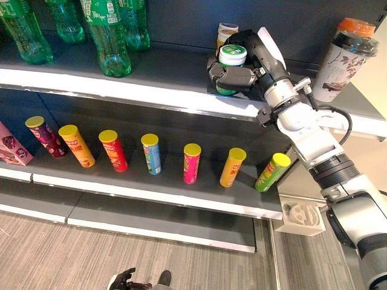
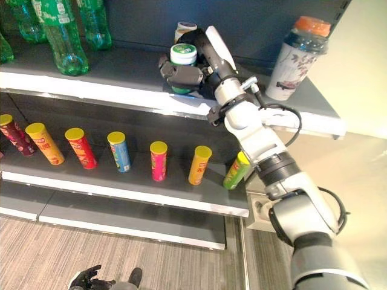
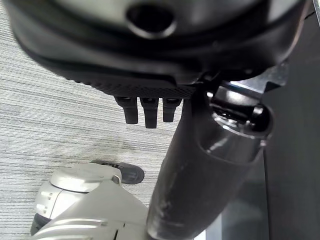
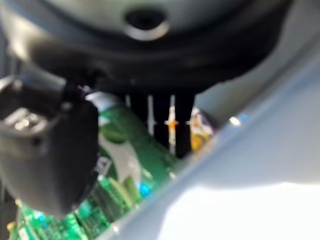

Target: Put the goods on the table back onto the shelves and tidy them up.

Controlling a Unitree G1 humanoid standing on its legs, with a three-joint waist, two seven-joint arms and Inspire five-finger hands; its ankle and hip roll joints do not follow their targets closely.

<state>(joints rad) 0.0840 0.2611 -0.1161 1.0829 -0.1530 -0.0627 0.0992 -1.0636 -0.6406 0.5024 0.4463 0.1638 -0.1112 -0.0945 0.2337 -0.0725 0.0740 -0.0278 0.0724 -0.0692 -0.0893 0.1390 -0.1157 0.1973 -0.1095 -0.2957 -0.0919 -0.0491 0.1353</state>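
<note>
Top shelf (image 1: 151, 90): right robot hand (image 1: 239, 75) wrapped round green canister (image 1: 231, 58).

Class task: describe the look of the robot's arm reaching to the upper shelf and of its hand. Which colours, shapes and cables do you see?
The right arm is built of silver-grey rounded segments joined by dark ribbed rings. A thin black cable loops beside the wrist. The right robot hand is dark and blocky, with a white cover along its back. The left robot hand is equally dark.

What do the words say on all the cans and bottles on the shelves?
Nothing reads clearly.
Green plastic bottles: label print too small.
Yellow-lidded tube cans: print blurred.
Green white-lidded can in the right hand: print unreadable.
Patterned orange-lidded cup: pictures, no legible words.
</note>
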